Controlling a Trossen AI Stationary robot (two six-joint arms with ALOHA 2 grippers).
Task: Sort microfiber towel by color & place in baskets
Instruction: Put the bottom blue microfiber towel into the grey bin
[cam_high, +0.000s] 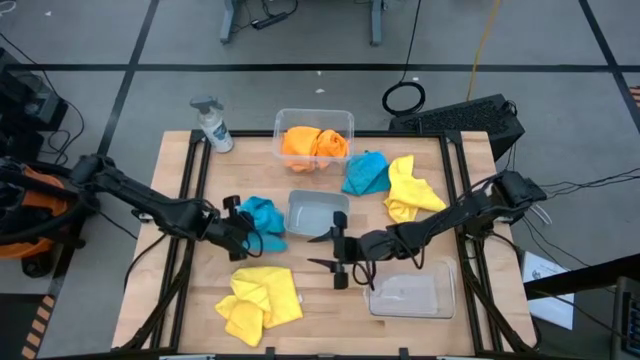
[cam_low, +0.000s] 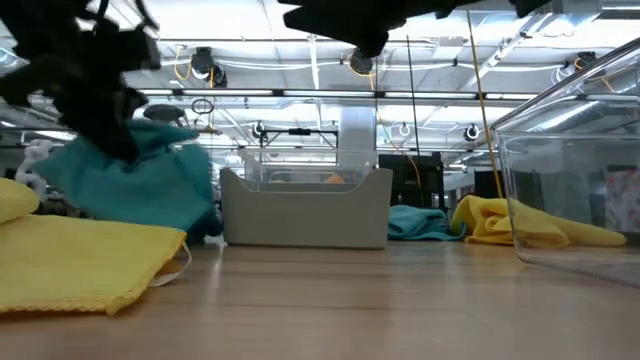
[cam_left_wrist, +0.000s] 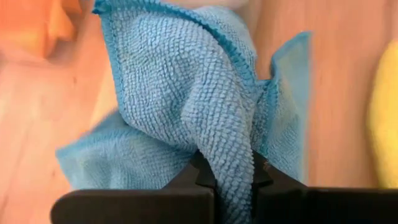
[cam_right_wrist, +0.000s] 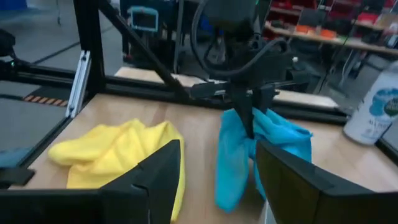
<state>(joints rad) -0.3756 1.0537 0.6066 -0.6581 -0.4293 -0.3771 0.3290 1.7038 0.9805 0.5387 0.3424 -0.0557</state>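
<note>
My left gripper (cam_high: 238, 226) is shut on a turquoise towel (cam_high: 264, 220) just left of the small greyish basket (cam_high: 315, 213). My right gripper (cam_high: 326, 251) is open and holds nothing, hovering near the small basket's near side and pointing at that towel. Two orange towels (cam_high: 314, 143) lie in the far large basket (cam_high: 345, 122). A second turquoise towel (cam_high: 365, 173) and a yellow towel (cam_high: 411, 190) lie on the table right of it. Another yellow towel (cam_high: 261, 299) lies near the table's near edge. The other large basket (cam_high: 412, 296) stands at the near right. My left gripper pinches a bunched fold (cam_left_wrist: 231, 163) of the turquoise towel between its two fingers, which point down from above. The towel (cam_right_wrist: 244, 149) hangs slack below the fingers. Whether its lower end rests on the table, I cannot tell.
A grey-white spray bottle (cam_high: 212, 126) stands at the table's far left corner. Black frame rails (cam_high: 192, 190) run along both sides of the table. Bare wood shows between the near yellow towel and the near right basket.
</note>
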